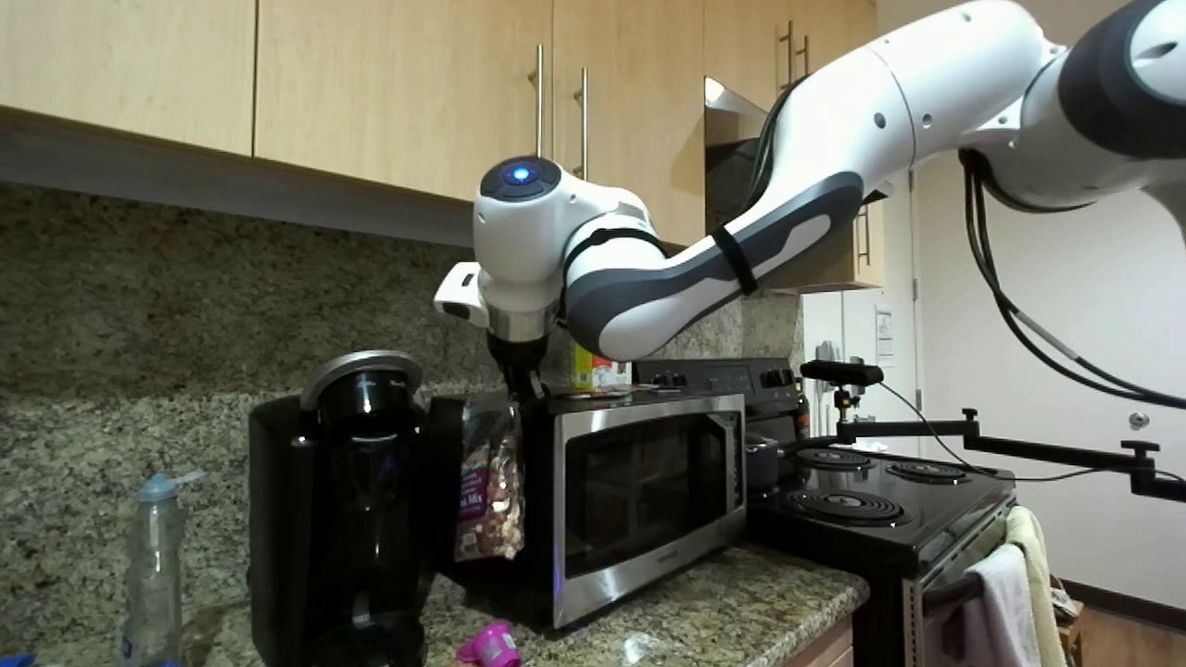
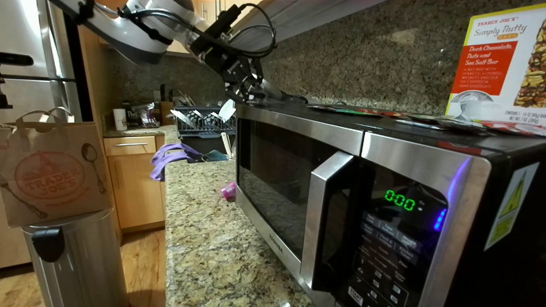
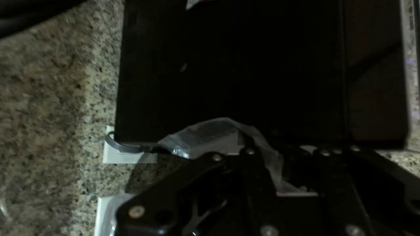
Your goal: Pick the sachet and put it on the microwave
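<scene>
gripper [image 1: 526,389] has the sachet [image 1: 490,500] pinched by its top, far as the murky wrist view shows, so it dangles beside the microwave [image 1: 649,491], presumably for lifting over

In an exterior view, the packet [image 1: 491,505] left of centre is mottled brown and purple, the central microwave [image 1: 639,505] silver and black, the worktop [image 1: 723,597] below speckled.

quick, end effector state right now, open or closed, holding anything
End effector: closed, holding the sachet by its top, hanging beside the microwave.
</scene>
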You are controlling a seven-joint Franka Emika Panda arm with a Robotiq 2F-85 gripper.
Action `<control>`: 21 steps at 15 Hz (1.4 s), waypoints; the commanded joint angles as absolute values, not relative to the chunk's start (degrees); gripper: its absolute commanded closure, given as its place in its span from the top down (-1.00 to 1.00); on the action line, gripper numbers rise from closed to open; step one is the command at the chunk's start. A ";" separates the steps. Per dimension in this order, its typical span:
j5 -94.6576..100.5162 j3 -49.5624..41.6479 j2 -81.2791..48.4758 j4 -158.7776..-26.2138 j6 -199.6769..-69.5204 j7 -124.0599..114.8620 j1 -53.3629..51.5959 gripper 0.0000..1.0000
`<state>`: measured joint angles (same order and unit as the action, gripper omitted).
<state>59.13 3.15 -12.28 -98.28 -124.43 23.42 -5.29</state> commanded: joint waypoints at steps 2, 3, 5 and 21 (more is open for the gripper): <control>58.97 0.35 -7.06 -97.34 -120.94 20.87 -2.33 -0.89; 58.15 -0.02 -5.20 -98.23 -120.30 20.07 -1.88 -0.89; 56.24 -0.93 -2.98 -98.70 -119.06 18.70 -0.80 -0.89; 28.55 -6.01 -2.18 -103.01 -123.74 25.06 6.88 0.14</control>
